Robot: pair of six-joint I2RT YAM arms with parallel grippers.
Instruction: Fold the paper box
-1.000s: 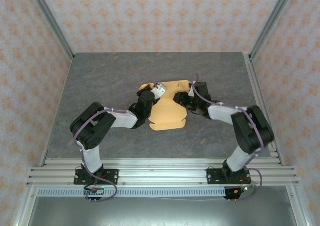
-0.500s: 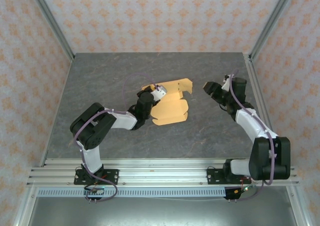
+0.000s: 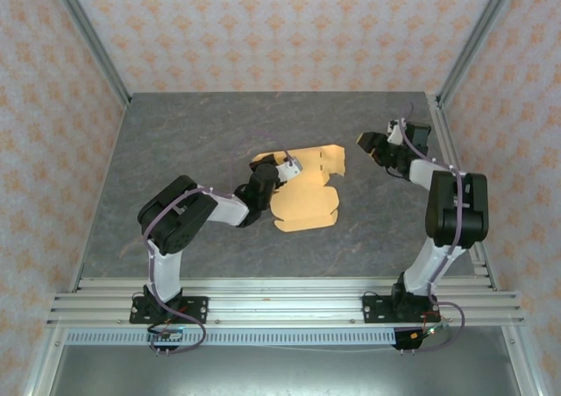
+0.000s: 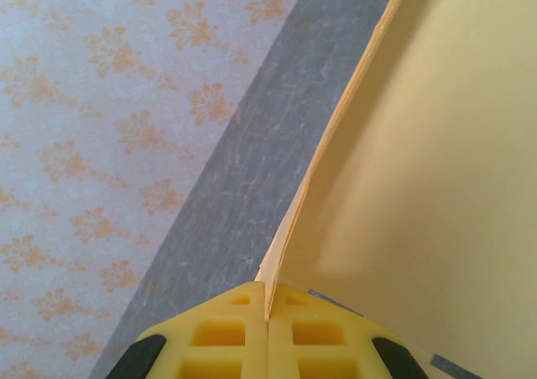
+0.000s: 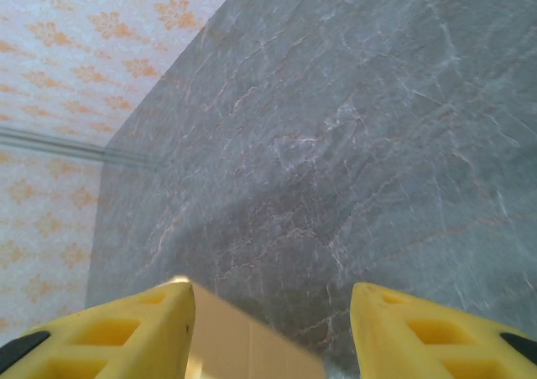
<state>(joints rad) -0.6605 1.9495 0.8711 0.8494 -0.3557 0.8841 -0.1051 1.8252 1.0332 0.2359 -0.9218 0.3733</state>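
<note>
**Left end effector clamped on box edge, right one apart with fingers spread**

The left end effector (image 3: 282, 163) was pinched tight on the box (image 3: 308, 201). In the left wrist view its yellow fingers (image 4: 218, 345) met on a thin card edge, with no gap between them. From that grip the card ran away from the fingers and rose to their right as a broad tan panel (image 4: 428, 186). From above, the box spread right of and nearer than the left end effector. A raised flap (image 3: 331, 158) stood at its far right corner and a rounded edge lay toward the arm bases.

The right end effector (image 3: 366, 140) sat right of that flap, apart from it, and held nothing. Its fingers (image 5: 126, 333) stood moderately wide over bare grey tabletop (image 5: 352, 144).

The tabletop (image 3: 175, 133) ran open left of and beyond the left end effector, up to the patterned wall (image 3: 263, 28). The right end effector had less room, because the tabletop's right edge and its metal rail (image 3: 449, 164) lay near behind it.
</note>
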